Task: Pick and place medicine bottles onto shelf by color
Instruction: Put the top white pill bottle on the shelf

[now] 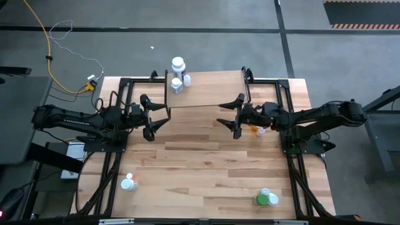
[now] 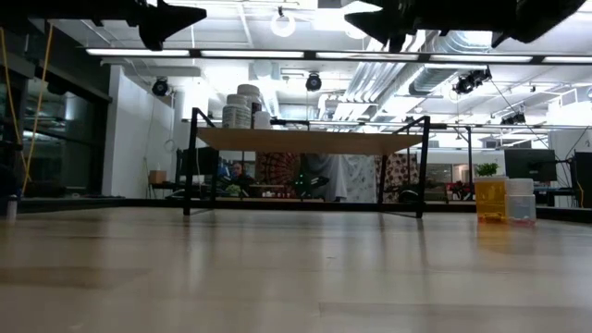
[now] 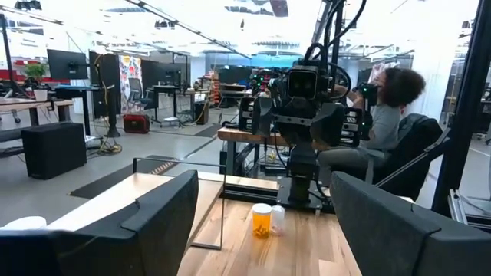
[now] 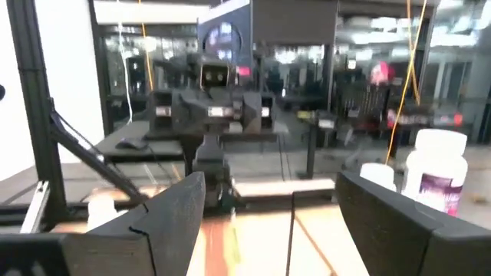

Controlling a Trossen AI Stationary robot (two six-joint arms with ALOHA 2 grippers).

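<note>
The shelf (image 1: 206,89) stands at the table's far middle on thin black legs. Three white bottles (image 1: 178,65) stand on its far left corner, one taller; they also show in the low view (image 2: 242,107) and the right wrist view (image 4: 436,173). An orange bottle (image 1: 254,130) and a small pale one (image 1: 260,132) stand on the table just right of my right gripper (image 1: 232,117). A red-and-white bottle (image 1: 129,183) stands near left and a green bottle (image 1: 267,199) near right. My left gripper (image 1: 152,117) and my right gripper are both open, empty, raised, and face each other by the shelf's near edge.
Black frame rails (image 1: 125,84) border the table on both sides. A person (image 3: 391,115) sits beyond the table's right side. Bare tabletop (image 1: 200,162) lies between the shelf and the near bottles. A yellow cable (image 1: 47,50) lies on the floor at far left.
</note>
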